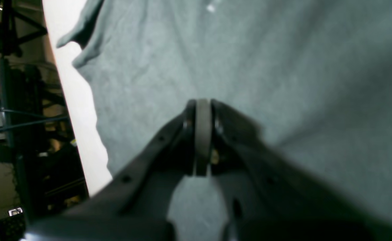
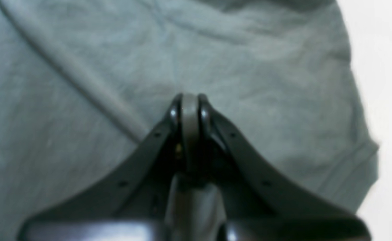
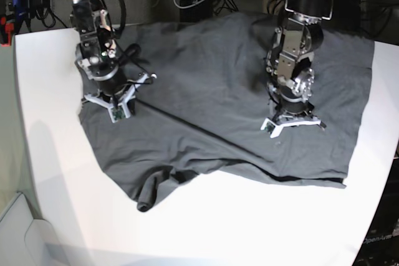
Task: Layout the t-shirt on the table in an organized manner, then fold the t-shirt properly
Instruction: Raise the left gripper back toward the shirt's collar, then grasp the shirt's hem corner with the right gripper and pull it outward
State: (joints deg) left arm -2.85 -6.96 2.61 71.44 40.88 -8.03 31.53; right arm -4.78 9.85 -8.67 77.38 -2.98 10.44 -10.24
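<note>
Charcoal-grey cloth, the t-shirt (image 3: 218,98) lies spread across the white bench (image 3: 249,222), reaching from under the left end effector (image 3: 292,126) to under the right end effector (image 3: 114,111). Its fabric is wrinkled, with one long raised crease running diagonally between the two end effectors. The near hem is uneven, and a sleeve or corner (image 3: 153,191) is bunched and folded over itself toward the front of the bench, nearer the right end effector than the left.

In the left wrist view the left end effector (image 1: 202,110) has its jaws pressed together, tips down close over the t-shirt (image 1: 283,67); no cloth shows between them. Beyond its tips a small white label mark (image 1: 211,7) shows on the fabric, and to its side a strip of bare bench (image 1: 78,110) borders the shirt's edge.

In the right wrist view the right end effector (image 2: 189,103) is likewise closed with nothing visibly pinched, tips over the t-shirt (image 2: 249,67), the raised crease (image 2: 82,77) running up beside it. A hemmed sleeve edge (image 2: 356,160) ends on bare bench (image 2: 390,100) to the side.
</note>
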